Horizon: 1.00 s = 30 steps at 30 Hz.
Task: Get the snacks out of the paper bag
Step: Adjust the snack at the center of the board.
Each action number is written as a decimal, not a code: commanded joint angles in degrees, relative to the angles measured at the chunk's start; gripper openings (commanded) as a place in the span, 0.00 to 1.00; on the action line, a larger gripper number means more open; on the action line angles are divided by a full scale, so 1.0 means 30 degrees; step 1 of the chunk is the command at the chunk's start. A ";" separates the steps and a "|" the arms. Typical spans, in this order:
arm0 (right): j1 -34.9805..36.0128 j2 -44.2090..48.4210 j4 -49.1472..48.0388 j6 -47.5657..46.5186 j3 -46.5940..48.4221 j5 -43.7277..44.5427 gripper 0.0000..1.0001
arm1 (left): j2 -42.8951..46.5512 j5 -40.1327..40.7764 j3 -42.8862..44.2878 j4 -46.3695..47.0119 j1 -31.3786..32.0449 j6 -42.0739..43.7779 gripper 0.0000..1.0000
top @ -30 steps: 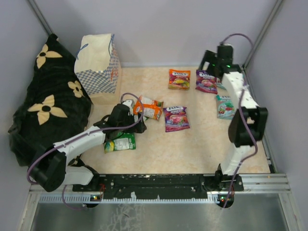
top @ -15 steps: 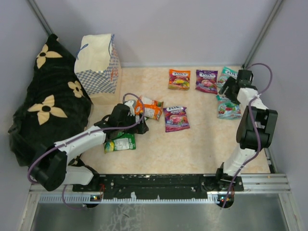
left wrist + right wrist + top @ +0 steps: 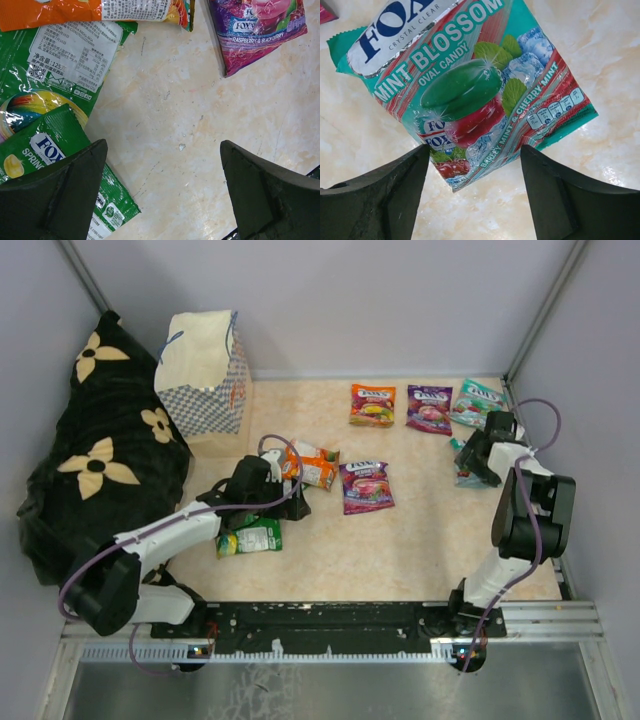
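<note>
**Light, slick pouches: take them by a sealed edge**

The right tool (image 3: 475, 150) hangs low over the table (image 3: 600, 45) with its fingers parted and nothing held. A teal mint pouch (image 3: 465, 85) lies flat just ahead of it, and the pouch's near corner reaches in between the two fingers.

The left tool (image 3: 162, 150) stands wide and empty over bare table. A green pouch (image 3: 45, 150) lies beside one finger and partly under it. An orange pouch (image 3: 100, 10) lies ahead of the tool, and a purple pouch (image 3: 260, 30) sits ahead toward the other finger.

The paper bag (image 3: 205, 375) stands upright well beyond the left tool. Whether any snacks remain inside cannot be seen.

These pouches look light and thin. Their film is glossy, so they are probably slippery. The loose sweets inside will likely shift and leave the middle lumpy. A pouch lying flat gives the fingers little to close on from above. The crimped end seam or a corner looks like the better hold, since it is stiff, flat and free of candy. One finger would need to slide under that edge, or the pouch may skate across the smooth table.

The bag is soft paper and may tip or crumple if it is nudged.
</note>
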State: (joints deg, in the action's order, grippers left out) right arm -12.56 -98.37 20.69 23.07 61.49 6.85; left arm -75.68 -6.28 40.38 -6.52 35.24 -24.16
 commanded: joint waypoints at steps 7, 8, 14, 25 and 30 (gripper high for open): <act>-0.1081 0.0872 -0.0247 0.0023 0.0035 0.2785 0.80 | -0.0657 -0.0917 0.0645 0.0358 -0.0059 0.0261 1.00; -0.1072 0.1059 -0.0400 0.0152 -0.0101 0.2916 0.81 | -0.0703 -0.0948 0.0652 0.0373 -0.0051 0.0261 1.00; -0.1026 0.4139 -0.0211 0.0001 0.2572 0.1777 0.88 | -0.0277 -0.0621 0.0798 0.0076 -0.0056 0.0260 1.00; -0.0178 -0.4361 0.8170 -0.8321 1.4381 -0.0665 0.97 | -0.0783 -0.1653 0.2138 -0.0414 -0.0029 0.0057 1.00; -0.0216 -0.5649 1.0124 -1.0016 1.4095 -0.1939 0.99 | -0.1421 -0.2346 0.3062 -0.0949 0.0015 0.0460 1.00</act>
State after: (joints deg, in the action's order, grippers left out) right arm -13.72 -113.16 40.64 1.23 104.29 4.64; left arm -78.08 -10.33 46.52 -8.03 35.24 -24.08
